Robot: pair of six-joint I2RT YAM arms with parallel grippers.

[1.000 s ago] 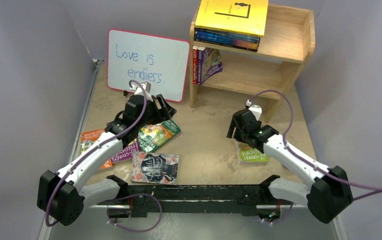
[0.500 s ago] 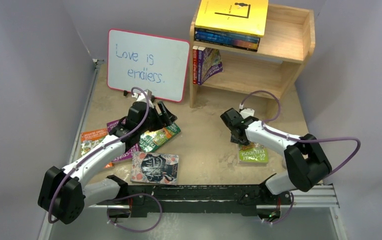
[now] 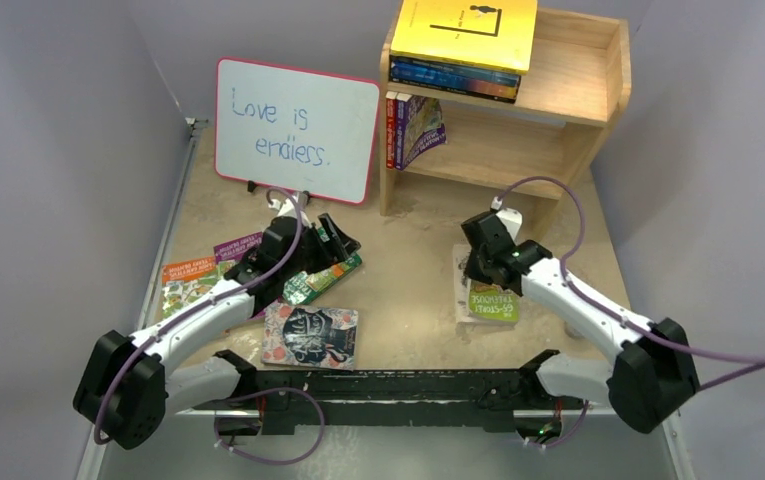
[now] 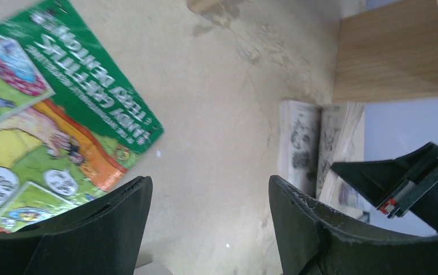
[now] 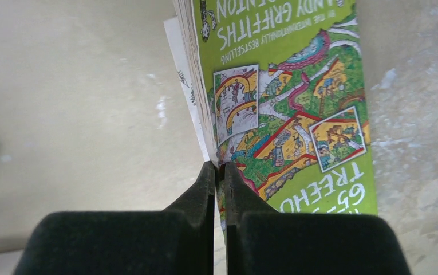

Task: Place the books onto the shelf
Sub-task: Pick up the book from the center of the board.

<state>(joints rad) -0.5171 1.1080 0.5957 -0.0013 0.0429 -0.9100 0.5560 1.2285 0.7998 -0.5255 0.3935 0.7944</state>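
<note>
While most of the books still lie on the table [image 3: 408,290], the right gripper [image 5: 219,169] has its fingers pressed together on the edge of the lime book [image 5: 288,97], pinching what looks like the front cover alone, since white pages [image 5: 183,74] hang loose to the left of it in the wrist view. From overhead that book [image 3: 491,300] sits right of centre, below the shelf [image 3: 598,100], which fills the upper right of the frame and already holds a yellow book [image 3: 465,30] stacked on a dark blue one [image 3: 455,78] on its top tier and a purple book [image 3: 416,128] leaning on the lower tier. The left gripper [image 4: 208,197] hangs with its jaws wide apart and nothing between them, just beside the green book [image 4: 50,126] at centre left, with the floral book [image 3: 310,335] lower down and more books [image 3: 198,280] further left. I judge the pick-up of the lime book is the step in hand. Next it needs a lift and a carry up toward the shelf, and a grip on one cover may let the book fall open, so a fuller bite seems wise.
</note>
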